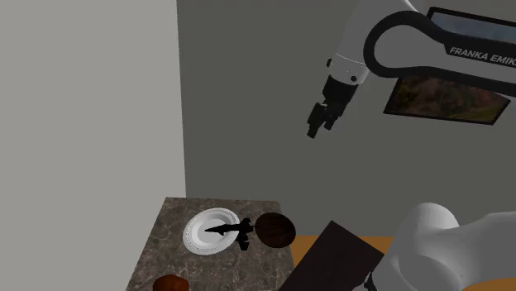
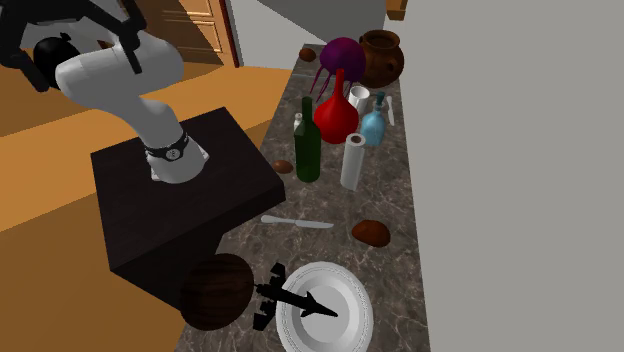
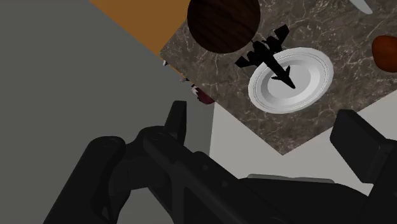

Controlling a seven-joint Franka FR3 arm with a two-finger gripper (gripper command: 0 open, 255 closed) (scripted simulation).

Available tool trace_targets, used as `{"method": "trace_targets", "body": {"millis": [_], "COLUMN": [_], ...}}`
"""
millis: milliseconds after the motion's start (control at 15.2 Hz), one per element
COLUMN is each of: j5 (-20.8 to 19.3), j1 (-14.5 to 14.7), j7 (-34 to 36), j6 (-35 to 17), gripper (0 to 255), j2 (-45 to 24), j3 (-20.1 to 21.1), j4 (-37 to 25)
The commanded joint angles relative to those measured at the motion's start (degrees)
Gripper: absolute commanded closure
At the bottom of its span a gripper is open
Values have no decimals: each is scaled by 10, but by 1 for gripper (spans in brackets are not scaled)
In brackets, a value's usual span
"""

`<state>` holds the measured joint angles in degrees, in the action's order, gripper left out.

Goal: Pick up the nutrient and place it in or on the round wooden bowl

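The fingers [image 3: 359, 137] are spread wide with nothing between them. In the shoulder view they [image 1: 316, 124] hang high in the air, well apart from everything the task concerns. I judge that no part of the task is done: the approach, the grasp, the carry and the drop all remain.

Far below the fingers lies the dark marbled worktop [image 3: 356, 83] [image 1: 165, 240] [image 2: 400, 220]. On it, well beyond the fingertips, sits a white plate [image 3: 318, 79] [image 1: 192, 234] [image 2: 350, 325]. Just beside the plate, at the worktop's edge, stands the bowl [image 3: 222, 24] [image 1: 275, 229] [image 2: 215, 290]. It is round and dark brown with a fine grain, and nothing lies in it. A black toy plane [image 3: 270, 54] [image 1: 234, 230] [image 2: 290, 298] lies across the plate's rim, with its tail reaching toward the bowl.

Which thing is the nutrient is not certain. My best guess is the reddish-brown lump [image 3: 385, 51] [image 2: 371, 232] [image 1: 171, 283] resting on the worktop. It lies near the plate on the side away from the bowl, and as far from the fingers as the rest. It looks small, low and rounded, smooth on top, with no label or lid that I can make out. It touches nothing but the worktop. Being a squat shape, it would likely need the fingers brought straight down over it.
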<state>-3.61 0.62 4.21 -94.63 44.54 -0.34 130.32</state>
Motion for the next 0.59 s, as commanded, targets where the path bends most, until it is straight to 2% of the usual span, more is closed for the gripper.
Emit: {"method": "trace_targets", "body": {"millis": [0, 528], "j5": [0, -11], "j1": [0, 30], "j7": [0, 49], "j6": [0, -93], "gripper": [0, 0], "j2": [0, -85], "j3": [0, 91], "j4": [0, 23]}}
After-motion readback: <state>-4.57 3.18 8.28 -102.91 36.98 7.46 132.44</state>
